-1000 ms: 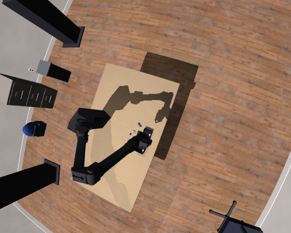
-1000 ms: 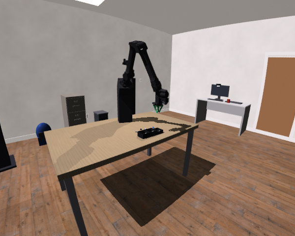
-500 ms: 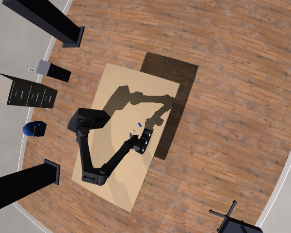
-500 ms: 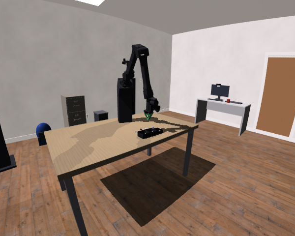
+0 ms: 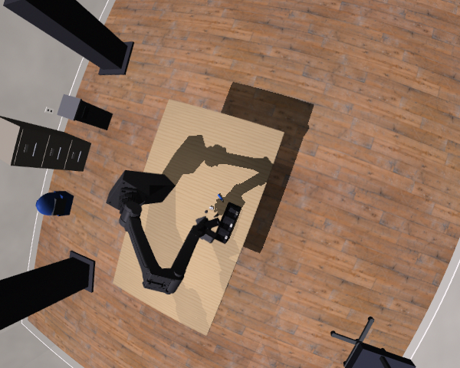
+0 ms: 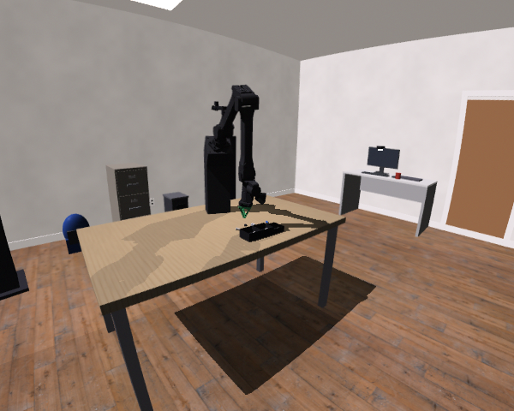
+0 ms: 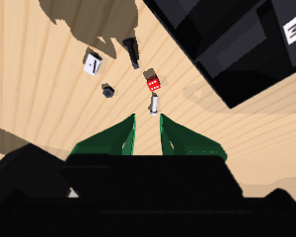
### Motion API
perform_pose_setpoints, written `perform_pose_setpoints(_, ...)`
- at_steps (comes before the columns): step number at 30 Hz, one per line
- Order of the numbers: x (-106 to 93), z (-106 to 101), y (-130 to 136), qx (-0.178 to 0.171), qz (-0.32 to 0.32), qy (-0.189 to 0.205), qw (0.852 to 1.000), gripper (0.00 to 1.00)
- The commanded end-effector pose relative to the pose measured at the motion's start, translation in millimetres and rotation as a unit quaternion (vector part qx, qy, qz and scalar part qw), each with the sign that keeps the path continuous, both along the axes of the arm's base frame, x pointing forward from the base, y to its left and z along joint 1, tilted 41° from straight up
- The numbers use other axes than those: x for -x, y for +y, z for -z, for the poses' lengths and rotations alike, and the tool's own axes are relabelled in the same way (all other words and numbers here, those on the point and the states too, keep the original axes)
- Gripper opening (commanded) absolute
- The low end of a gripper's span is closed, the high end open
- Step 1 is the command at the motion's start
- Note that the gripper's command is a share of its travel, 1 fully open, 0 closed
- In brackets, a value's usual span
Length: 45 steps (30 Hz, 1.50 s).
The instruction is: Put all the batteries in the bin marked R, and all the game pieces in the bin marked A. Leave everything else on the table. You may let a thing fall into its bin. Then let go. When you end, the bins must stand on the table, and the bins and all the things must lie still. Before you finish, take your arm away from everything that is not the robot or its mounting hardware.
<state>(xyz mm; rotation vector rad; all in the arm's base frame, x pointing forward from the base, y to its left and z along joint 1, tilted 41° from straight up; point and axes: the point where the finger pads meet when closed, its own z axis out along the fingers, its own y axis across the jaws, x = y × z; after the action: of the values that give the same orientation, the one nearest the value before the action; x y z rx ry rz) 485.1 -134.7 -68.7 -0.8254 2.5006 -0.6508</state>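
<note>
My gripper (image 7: 147,118) (image 6: 244,213) has green fingers, stands partly open and holds nothing. It hangs above the table, beside the row of black bins (image 7: 237,44) (image 6: 261,230) (image 5: 228,222). In the wrist view a small silver battery (image 7: 154,104) lies on the table just beyond the fingertips, on the line between them. A red die (image 7: 154,83) lies right behind it. Farther off are a black bolt (image 7: 131,51), a white game piece (image 7: 93,64) and a small black nut (image 7: 108,91). A blue battery (image 5: 220,195) lies on the table near the bins. One bin label (image 7: 294,28) shows; I cannot read its letter surely.
The bins stand near the table's edge (image 5: 242,229). The arm's black base block (image 6: 219,175) stands at the table's far side. The room holds a filing cabinet (image 6: 128,191) and a white desk (image 6: 388,186), both away from the table.
</note>
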Motion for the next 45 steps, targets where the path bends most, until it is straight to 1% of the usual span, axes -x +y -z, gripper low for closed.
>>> perform_pose_setpoints(1,-19.8,-26,11,0.043,-0.066,0.001,0.997,0.29)
perform_pose_setpoints(2,-18.2,-26,10,0.051,-0.075,0.004,0.996,0.29)
perform_pose_setpoints(4,-9.7,-7,7,0.064,-0.096,0.01,0.993,0.29)
perform_pose_setpoints(9,-4.4,-1,13,0.097,-0.148,0.012,0.984,0.29)
perform_pose_setpoints(11,-4.4,-1,13,0.097,-0.148,0.012,0.984,0.29)
perform_pose_setpoints(12,-10.4,-18,12,0.117,-0.174,0.008,0.978,0.29)
perform_pose_setpoints(14,-9.2,-18,12,0.129,-0.194,0.012,0.972,0.29)
perform_pose_setpoints(18,-6.9,-16,3,0.129,-0.188,0.013,0.973,0.29)
perform_pose_setpoints(26,2.9,-5,1,0.125,-0.19,0.023,0.974,0.29)
perform_pose_setpoints(32,4.9,0,4,0.123,-0.192,0.026,0.973,0.29)
perform_pose_setpoints(35,3.7,-3,4,0.124,-0.191,0.023,0.974,0.29)
perform_pose_setpoints(36,-2.6,-7,6,0.124,-0.191,0.02,0.974,0.29)
perform_pose_setpoints(42,-3.0,-7,6,0.124,-0.191,0.02,0.974,0.29)
perform_pose_setpoints(43,1.6,-3,6,0.122,-0.192,0.024,0.974,0.29)
perform_pose_setpoints(45,1.6,-3,6,0.122,-0.192,0.024,0.974,0.29)
